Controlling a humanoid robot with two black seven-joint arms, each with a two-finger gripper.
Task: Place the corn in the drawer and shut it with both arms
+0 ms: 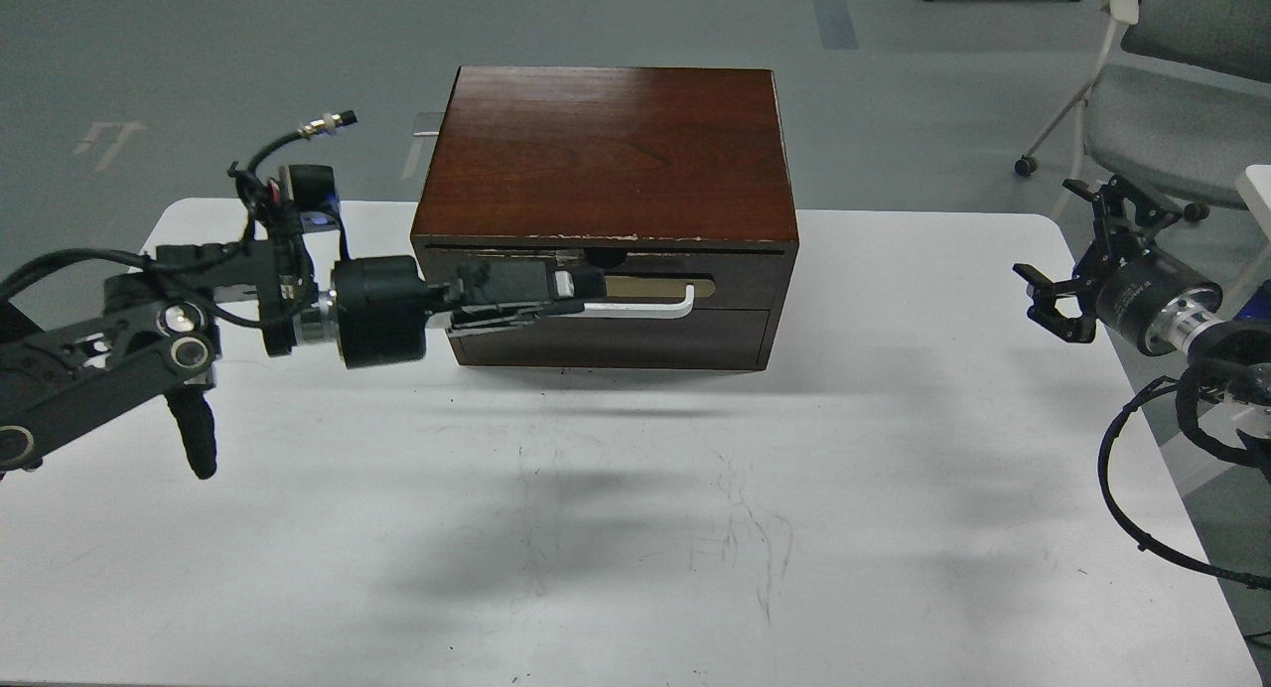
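Note:
The drawer (740, 282) sits flush and closed in the reddish-brown cabinet (611, 151) at the back middle of the table. Its white bar handle (640, 310) and tan plate (660, 287) show on the right; my left gripper (561, 298) covers their left part. The gripper lies level in front of the drawer's left half, with its tips at about the handle's middle. Its dark fingers blend into the dark front, so their gap is unclear. My right gripper (1051, 305) hangs open and empty over the table's right edge. The corn is out of view.
The white table (635, 528) carries only the cabinet. A grey wheeled chair (1162, 101) stands on the floor behind my right arm. My left arm's cables (288, 171) loop up beside the cabinet's left side.

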